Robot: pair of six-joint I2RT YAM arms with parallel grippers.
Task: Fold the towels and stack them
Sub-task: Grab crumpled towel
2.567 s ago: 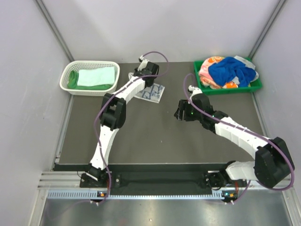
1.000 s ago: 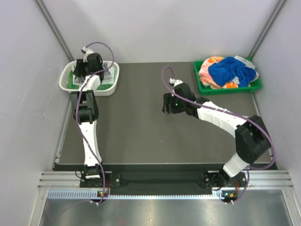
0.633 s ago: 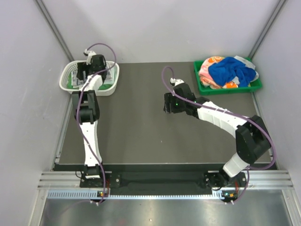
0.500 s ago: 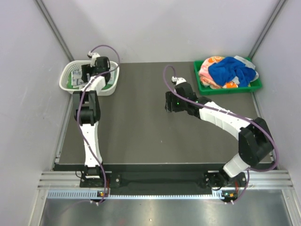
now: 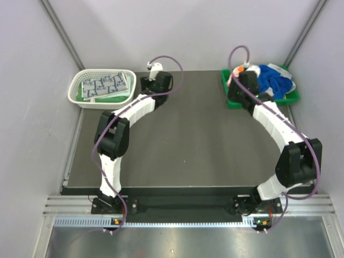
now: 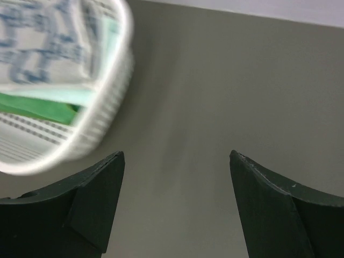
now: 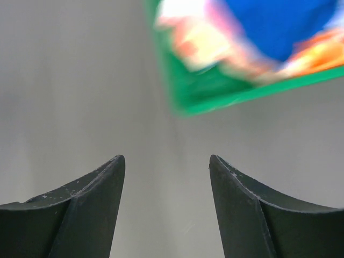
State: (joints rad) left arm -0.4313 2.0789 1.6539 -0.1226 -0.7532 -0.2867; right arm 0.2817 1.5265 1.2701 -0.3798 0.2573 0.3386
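1. Over bare counter (image 5: 188, 140) near the far edge, just right of the basket: left gripper (image 6: 177, 158), its fingers (image 6: 97, 199) spread wide, nothing between them.
2. In the far left corner of the counter: white mesh basket (image 5: 103, 71), smeared by motion blur in the left wrist view.
3. Topmost in the basket: patterned towel (image 5: 105, 86), white with grey-blue figures, folded flat.
4. Directly beneath it: mint towel (image 6: 64, 97), showing as a pale band along the near and right sides of the patterned one.
5. Lowest visible layer: green towel (image 6: 37, 107), bright, lying against the basket wall.
6. Over bare counter beside the near left corner of the tray: right gripper (image 7: 166, 161), released and empty, fingers well apart.
7. In the far right corner of the counter: green plastic tray (image 5: 258, 102), blurred in the right wrist view.
8. At the left end of the tray: print towel (image 7: 199, 37), orange-pink, crumpled and unfolded.
9. To the right of the print towel and touching it: blue towel (image 5: 271, 78), bunched in a loose heap rising above the tray rim.
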